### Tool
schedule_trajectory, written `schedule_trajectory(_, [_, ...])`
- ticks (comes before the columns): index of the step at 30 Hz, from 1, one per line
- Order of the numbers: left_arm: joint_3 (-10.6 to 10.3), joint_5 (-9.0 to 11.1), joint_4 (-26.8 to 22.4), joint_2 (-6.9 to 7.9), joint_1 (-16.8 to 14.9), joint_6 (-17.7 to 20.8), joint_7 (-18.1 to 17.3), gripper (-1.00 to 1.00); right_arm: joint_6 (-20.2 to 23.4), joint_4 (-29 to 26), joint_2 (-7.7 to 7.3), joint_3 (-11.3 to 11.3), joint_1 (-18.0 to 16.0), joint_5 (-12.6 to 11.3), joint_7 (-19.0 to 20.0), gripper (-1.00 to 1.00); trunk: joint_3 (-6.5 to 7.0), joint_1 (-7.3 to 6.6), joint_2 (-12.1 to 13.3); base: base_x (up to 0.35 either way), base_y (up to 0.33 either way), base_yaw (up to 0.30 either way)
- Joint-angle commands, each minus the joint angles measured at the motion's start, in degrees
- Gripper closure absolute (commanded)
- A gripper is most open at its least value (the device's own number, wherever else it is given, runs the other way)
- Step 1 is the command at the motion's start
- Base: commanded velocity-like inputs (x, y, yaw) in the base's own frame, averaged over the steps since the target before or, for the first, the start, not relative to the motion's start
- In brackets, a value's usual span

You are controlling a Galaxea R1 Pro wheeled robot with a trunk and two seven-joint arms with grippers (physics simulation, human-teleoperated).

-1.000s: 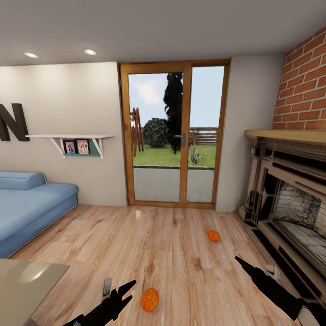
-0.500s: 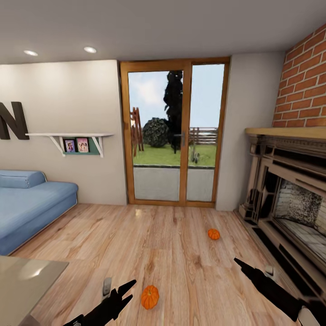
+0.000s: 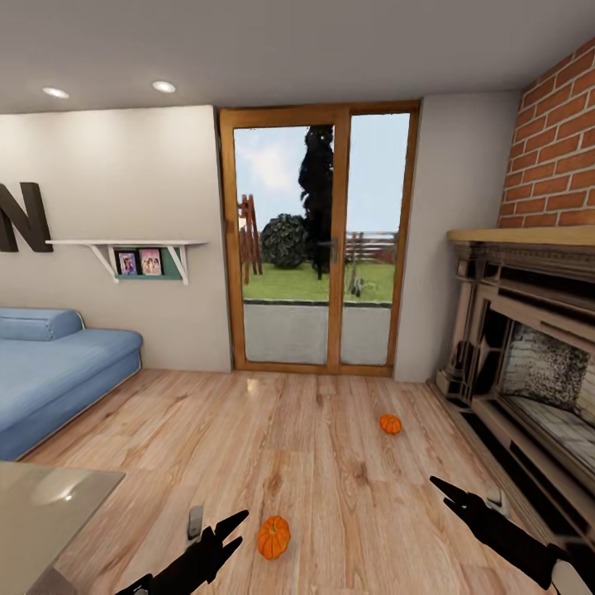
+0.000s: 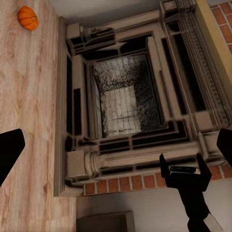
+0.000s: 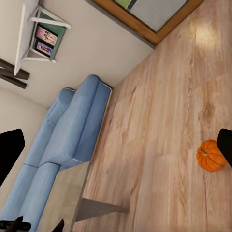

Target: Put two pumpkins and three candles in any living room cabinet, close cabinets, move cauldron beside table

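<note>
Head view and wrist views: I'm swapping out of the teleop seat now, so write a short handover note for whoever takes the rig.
Left gripper: open, empty, high over the floor.
Right gripper: open, empty, near the fireplace.
Near pumpkin: on the wood floor beside the left gripper.
Far pumpkin: on the floor nearer the glass door.
Table corner and sofa to the left.
Done: nothing visibly stored.
Left: both pumpkins, plus candles, cauldron and cabinet.
</note>
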Motion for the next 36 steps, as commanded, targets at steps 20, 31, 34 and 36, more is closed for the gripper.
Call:
schedule_trajectory(20, [-0.4,0.6,-0.1,-0.01,0.0,0.0,-0.2,-1.0,3.0,0.1,-0.15,-0.1,-0.4,-0.5,-2.7,-1.0,-3.66,4.4,-8.1,0.0,0.0,0.0])
schedule_trajectory(31, [-0.4,0.6,-0.1,-0.02,0.0,-0.1,-0.1,-1.0,3.0,0.0,-0.1,-0.1,-0.4,-0.5,-2.7,-1.0,-5.64,6.81,-12.5,0.0,0.0,0.0])
schedule_trajectory(34, [-0.4,0.6,-0.1,-0.02,0.0,-0.1,-0.1,-1.0,3.0,0.1,-0.08,-0.1,-0.4,-0.5,-2.7,-1.0,-6.18,7.47,-13.7,0.0,0.0,0.0])
schedule_trajectory(36, [-0.4,0.6,-0.1,-0.02,0.0,-0.1,-0.1,-1.0,3.0,0.0,-0.09,-0.1,-0.4,-0.5,-2.7,-1.0,-6.54,7.91,-14.5,0.0,0.0,0.0])
